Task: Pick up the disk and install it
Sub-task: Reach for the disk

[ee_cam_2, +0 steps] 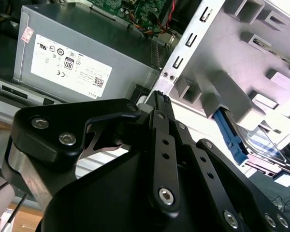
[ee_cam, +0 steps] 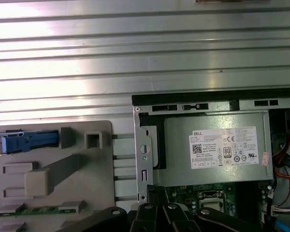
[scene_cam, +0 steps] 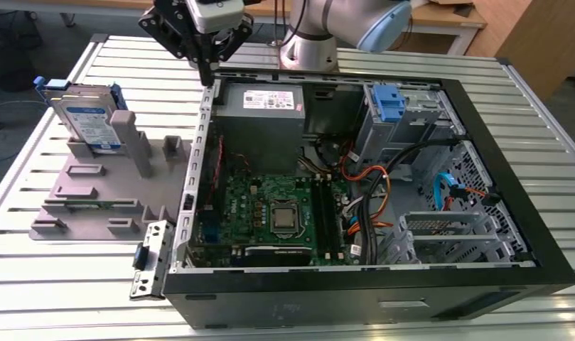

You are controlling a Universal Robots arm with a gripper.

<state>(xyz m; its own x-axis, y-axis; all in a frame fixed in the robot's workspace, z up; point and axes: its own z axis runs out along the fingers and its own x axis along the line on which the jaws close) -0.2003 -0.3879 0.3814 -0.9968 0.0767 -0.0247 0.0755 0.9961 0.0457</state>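
**Gripper** (scene_cam: 207, 75): black, two-fingered, fingertips pressed together with nothing between them. Poised at the rear corner of the open computer case (scene_cam: 500, 149), just over the top edge of its side wall (contact with the wall not discernible).

**Disk** (scene_cam: 86, 117): silver-grey hard drive, white-and-blue label, blue rails. Upright on edge in a grey plastic fixture (scene_cam: 79, 192). Lower than the gripper and well apart from it, toward the exterior view's left, outside the case. Blue rail also seen beyond the fingers in the second wrist view (ee_cam_2: 229, 133).

**Power supply** (scene_cam: 268, 106): grey box with white sticker, inside the case, just beside and below the fingertips.

**Motherboard** (scene_cam: 268, 206): green, on the case floor, farther from the gripper than the power supply.

**Table** (scene_cam: 60, 284): slatted metal, under case and fixture.
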